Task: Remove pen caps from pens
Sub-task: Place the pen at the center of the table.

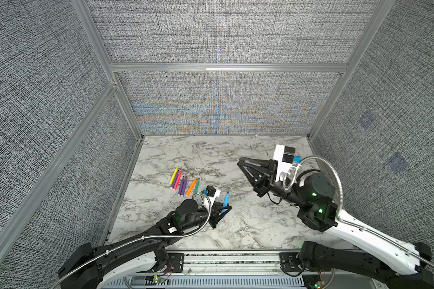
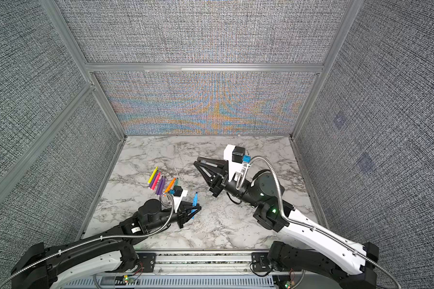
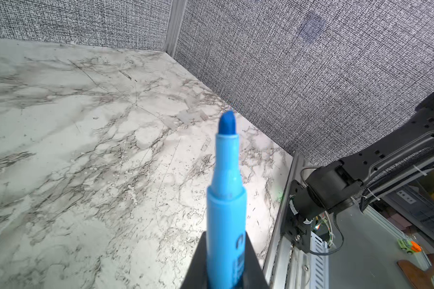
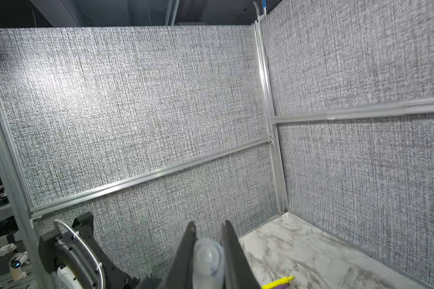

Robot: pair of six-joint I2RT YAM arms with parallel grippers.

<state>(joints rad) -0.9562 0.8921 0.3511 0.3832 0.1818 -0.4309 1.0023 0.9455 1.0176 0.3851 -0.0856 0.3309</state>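
My left gripper [image 1: 226, 209] [image 3: 225, 240] is shut on a light-blue pen [image 1: 226, 198] [image 2: 194, 200] [image 3: 226, 190], held by its barrel above the marble table. Its dark-blue felt tip [image 3: 227, 123] is bare and points away from the jaws. Raised over the table's middle right, my right gripper [image 1: 239, 161] [image 4: 208, 226] is shut on a clear pen cap [image 4: 208, 260], squeezed between both fingers. Several more pens [image 1: 184, 184] [image 2: 162, 182] lie side by side at the left: yellow, purple, pink, orange and green. A yellow pen [image 4: 278, 282] shows in the right wrist view.
Grey fabric walls with aluminium rails enclose the marble table [image 1: 236, 225] on three sides. The arm bases and a metal rail [image 1: 226, 260] line the front edge. The right arm's base [image 3: 336, 185] shows in the left wrist view.
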